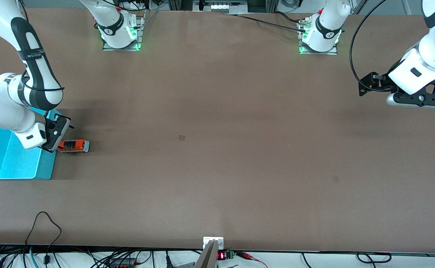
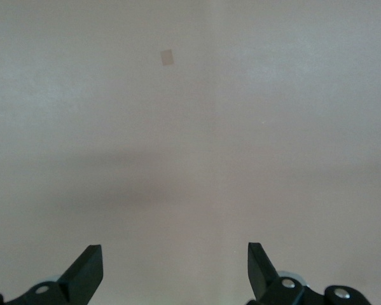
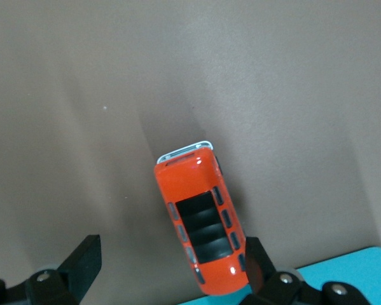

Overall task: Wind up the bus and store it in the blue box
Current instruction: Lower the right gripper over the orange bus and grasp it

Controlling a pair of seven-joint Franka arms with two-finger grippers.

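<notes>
Front view: the bus (image 1: 73, 146) sat on the table beside the blue box (image 1: 1, 163) at the right arm's end, long axis along the table's length.

Left wrist view: the left gripper (image 2: 175, 270) waited open over bare table.

Right wrist view: the right gripper (image 3: 171, 264) stood open, the bus below one finger (image 3: 257, 262), off-centre.

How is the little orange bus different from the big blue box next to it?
The bus is orange with black roof windows; the blue box is plain turquoise. The bus is far smaller than the box. The bus is a closed toy, while the box is open on top. The right gripper is open above the bus; the left gripper waits open over bare table. Bus and box both sit on the table at the right arm's end.
</notes>
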